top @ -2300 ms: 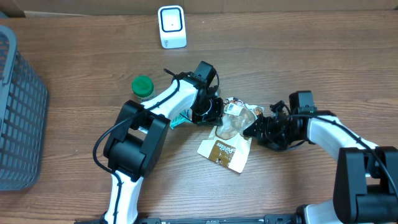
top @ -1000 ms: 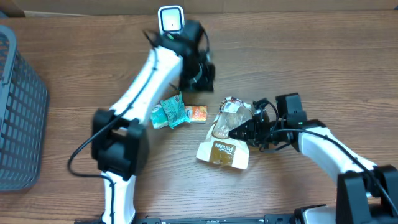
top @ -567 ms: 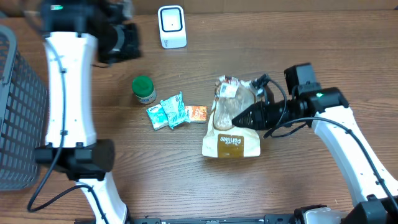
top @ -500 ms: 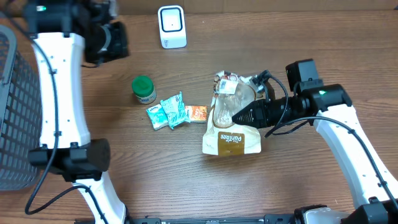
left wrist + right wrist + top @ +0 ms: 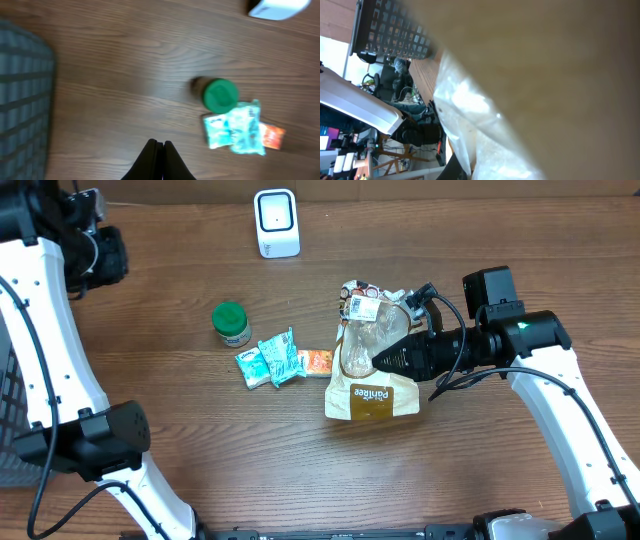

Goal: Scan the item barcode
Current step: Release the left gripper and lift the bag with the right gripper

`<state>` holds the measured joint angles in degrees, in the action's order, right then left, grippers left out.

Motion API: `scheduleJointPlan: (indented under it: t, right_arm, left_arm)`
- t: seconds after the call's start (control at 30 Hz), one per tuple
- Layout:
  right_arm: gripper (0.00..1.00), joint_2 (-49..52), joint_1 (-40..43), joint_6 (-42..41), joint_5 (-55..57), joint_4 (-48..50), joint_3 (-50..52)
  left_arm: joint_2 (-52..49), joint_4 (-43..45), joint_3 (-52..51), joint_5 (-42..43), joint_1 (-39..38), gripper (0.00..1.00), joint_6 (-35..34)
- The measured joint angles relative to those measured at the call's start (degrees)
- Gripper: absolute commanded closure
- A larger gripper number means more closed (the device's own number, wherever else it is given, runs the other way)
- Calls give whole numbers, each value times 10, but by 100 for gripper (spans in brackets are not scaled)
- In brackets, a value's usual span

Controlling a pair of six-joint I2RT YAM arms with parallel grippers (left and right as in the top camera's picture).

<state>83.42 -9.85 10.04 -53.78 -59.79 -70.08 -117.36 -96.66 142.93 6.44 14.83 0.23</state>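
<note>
The right gripper [image 5: 378,363] was clenched on the bag [image 5: 372,385], near the middle of the table [image 5: 480,240]. Its fingers gripped the clear upper half of the bag from the right side. The lower half of the bag was brown with printed lettering. A white label [image 5: 360,305] sat at the upper end of the bag and faced up toward the overhead camera. Whether the lower edge of the bag touched the table could not be told. In the right wrist view, the bag [image 5: 530,75] filled the middle and right of the frame, out of focus, and the fingers showed only partly.

The scanner [image 5: 276,222] stood at the far edge of the table, well apart from the bag and to its left.

The left gripper [image 5: 159,145] was clenched with nothing between its fingers. It hung above bare wood at the far left of the table, close to the basket [image 5: 22,100].

A bottle with a green lid [image 5: 231,323] stood upright between the left gripper and the bag. Two teal packets [image 5: 270,358] lay just beside the bottle. An orange packet [image 5: 318,361] lay between the teal packets and the bag, close to the bag's left edge.
</note>
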Motion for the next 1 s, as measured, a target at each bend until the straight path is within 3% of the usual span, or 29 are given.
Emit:
scheduleJointPlan:
  t: [0.33, 0.4, 0.47, 0.5, 0.77, 1.0]
  right_arm:
    - [96, 0, -3, 3, -1, 63, 0]
    - [96, 0, -10, 5, -4, 79, 0]
    - [96, 0, -21, 5, -15, 94, 0]
    - [96, 0, -27, 5, -23, 101, 0]
    - [96, 0, -63, -30, -125, 116, 0]
    - [96, 0, -63, -40, -138, 115, 0]
  left_arm:
    - [0, 0, 0, -47, 6, 94, 67]
    - [0, 0, 0, -50, 6, 75, 80]
    - [0, 0, 0, -54, 6, 64, 92]
    - [0, 0, 0, -57, 6, 0, 94]
    - [0, 0, 0, -74, 26, 0, 105]
    - [0, 0, 0, -53, 73, 0, 105]
